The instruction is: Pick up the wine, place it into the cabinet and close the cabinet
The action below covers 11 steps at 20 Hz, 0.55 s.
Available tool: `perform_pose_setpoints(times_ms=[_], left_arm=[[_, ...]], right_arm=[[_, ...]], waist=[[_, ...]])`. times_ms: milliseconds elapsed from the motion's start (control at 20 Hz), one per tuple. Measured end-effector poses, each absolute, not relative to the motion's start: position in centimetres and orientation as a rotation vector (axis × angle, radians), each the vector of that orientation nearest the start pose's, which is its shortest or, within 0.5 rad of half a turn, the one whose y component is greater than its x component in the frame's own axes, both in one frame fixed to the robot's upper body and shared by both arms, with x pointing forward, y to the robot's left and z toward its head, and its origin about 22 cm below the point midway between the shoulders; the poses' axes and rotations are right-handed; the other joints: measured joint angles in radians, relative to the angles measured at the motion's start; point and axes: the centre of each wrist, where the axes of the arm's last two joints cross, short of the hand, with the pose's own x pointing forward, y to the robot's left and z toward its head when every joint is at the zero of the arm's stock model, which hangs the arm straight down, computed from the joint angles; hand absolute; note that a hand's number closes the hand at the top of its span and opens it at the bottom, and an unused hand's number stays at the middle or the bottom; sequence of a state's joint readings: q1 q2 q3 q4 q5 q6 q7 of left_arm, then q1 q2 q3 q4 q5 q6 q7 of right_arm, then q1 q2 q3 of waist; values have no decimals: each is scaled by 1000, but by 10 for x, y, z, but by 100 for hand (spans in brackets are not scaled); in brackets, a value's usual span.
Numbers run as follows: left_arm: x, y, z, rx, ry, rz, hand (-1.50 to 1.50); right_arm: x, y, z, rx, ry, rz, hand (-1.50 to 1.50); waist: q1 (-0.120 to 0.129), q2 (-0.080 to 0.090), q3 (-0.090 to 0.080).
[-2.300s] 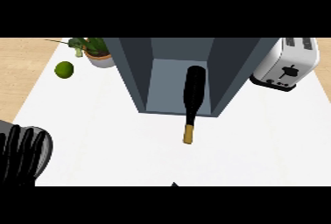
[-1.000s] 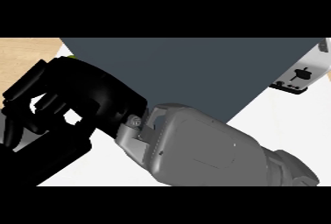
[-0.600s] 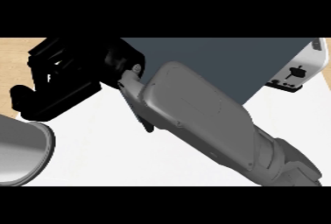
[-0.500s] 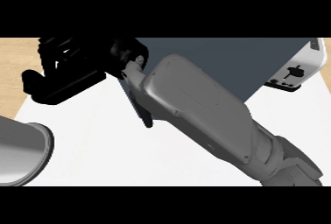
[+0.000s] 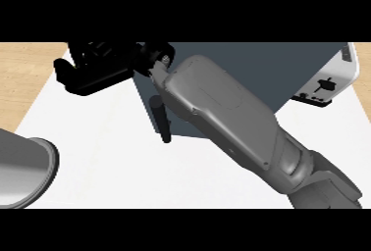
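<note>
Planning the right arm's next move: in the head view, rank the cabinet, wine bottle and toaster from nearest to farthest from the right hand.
1. Cabinet: its left front edge is right beside the right hand, at upper left.
2. Wine bottle: out of sight behind the cabinet's door.
3. Toaster: far right, beyond the cabinet.

**Cabinet front crowded, counter before it open**

We see our right forearm (image 5: 239,132) slanting across the cabinet (image 5: 290,68), blocking its front. Left of the cabinet our right hand (image 5: 98,68) fills the gap. Below the cabinet, white counter (image 5: 145,171) lies bare.
</note>
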State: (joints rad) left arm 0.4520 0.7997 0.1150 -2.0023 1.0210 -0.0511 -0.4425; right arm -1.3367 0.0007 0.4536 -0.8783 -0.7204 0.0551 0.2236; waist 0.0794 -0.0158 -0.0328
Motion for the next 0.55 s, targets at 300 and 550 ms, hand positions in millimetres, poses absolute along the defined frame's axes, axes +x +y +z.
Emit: perform_pose_setpoints(times_ms=[300, 550], left_arm=[[149, 366, 118, -267, -1976, 154, -150], [150, 357, 119, -308, -1966, 156, -150]], right_arm=[[378, 34, 227, 786, -1532, 760, 150], [378, 35, 226, 824, -1551, 763, 150]], waist=[[-4, -8, -10], [-14, -5, -18]])
